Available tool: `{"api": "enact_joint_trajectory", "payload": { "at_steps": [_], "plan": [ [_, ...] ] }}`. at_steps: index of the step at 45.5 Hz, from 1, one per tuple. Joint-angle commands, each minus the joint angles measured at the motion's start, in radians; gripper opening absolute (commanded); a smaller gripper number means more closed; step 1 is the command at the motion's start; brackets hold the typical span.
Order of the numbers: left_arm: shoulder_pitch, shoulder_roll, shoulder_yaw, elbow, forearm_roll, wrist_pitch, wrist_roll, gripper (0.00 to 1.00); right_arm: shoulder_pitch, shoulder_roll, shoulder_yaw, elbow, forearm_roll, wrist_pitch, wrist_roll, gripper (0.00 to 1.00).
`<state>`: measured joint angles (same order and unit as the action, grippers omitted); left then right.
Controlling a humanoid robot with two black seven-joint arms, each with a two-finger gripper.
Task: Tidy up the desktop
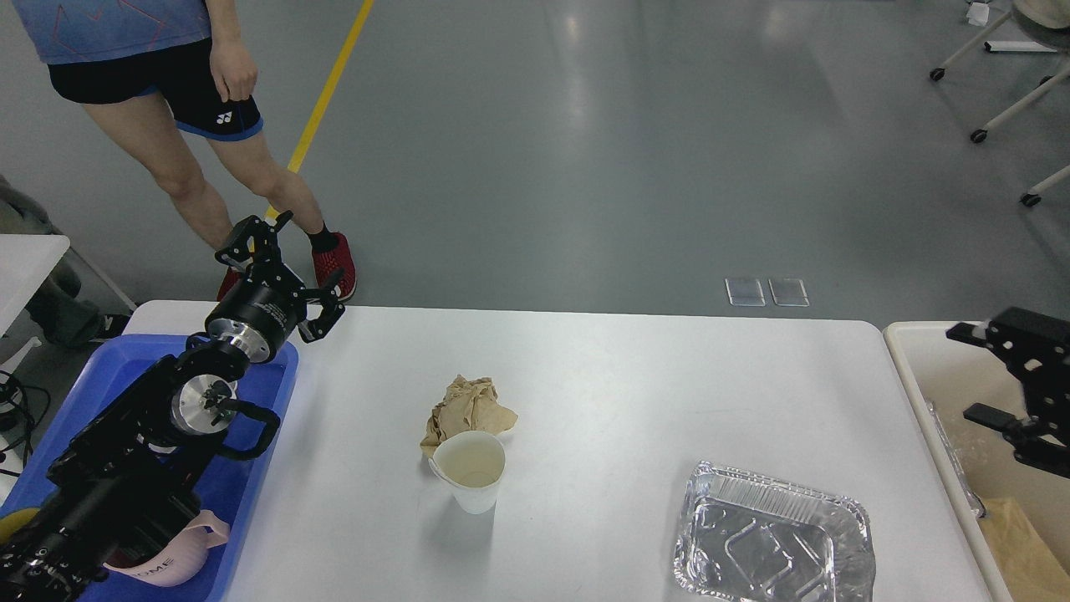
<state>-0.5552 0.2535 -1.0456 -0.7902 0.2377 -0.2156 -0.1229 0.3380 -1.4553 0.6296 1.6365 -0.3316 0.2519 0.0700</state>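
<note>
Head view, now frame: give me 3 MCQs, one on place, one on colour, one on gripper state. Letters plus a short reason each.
1. Where is the crumpled brown paper?
A. in the blue tray
B. on the desktop, just behind the paper cup
C. inside the foil tray

2. What colour is the tray under the left arm?
A. blue
B. green
C. red

3. The left gripper is:
A. shut on the cup
B. shut on the paper
C. open, holding nothing

Answers:
1 B: it lies on the desktop, against the far side of the paper cup.
2 A: blue rim.
3 C: fingers spread, nothing between.
</note>
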Motion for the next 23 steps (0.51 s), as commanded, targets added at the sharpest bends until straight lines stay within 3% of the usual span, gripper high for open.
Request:
{"api": "enact_joint_trajectory", "payload": {
  "at_steps": [1,8,14,19,23],
  "plan": [
    [0.000,-0.007,0.001,0.000,0.000,0.002,0.000,0.97,-0.073,-0.155,0.001,0.031,-0.001,0.053,-0.002,1.00],
    [0.000,-0.023,0.001,0.000,0.000,0.005,0.000,0.97,-0.100,-0.275,-0.005,0.032,-0.001,0.089,-0.002,1.00],
    [0.001,-0.026,0.001,0.000,0.000,0.005,0.002,0.97,-0.125,-0.293,-0.005,0.032,-0.006,0.089,-0.001,1.00],
    [0.001,-0.026,0.001,0.000,-0.001,0.005,0.003,0.97,-0.158,-0.258,-0.005,0.031,-0.023,0.075,0.001,1.00],
    [0.001,-0.025,0.002,0.000,-0.001,0.007,0.005,0.97,-0.203,-0.153,-0.005,0.022,-0.117,0.037,0.004,1.00]
  ]
}}
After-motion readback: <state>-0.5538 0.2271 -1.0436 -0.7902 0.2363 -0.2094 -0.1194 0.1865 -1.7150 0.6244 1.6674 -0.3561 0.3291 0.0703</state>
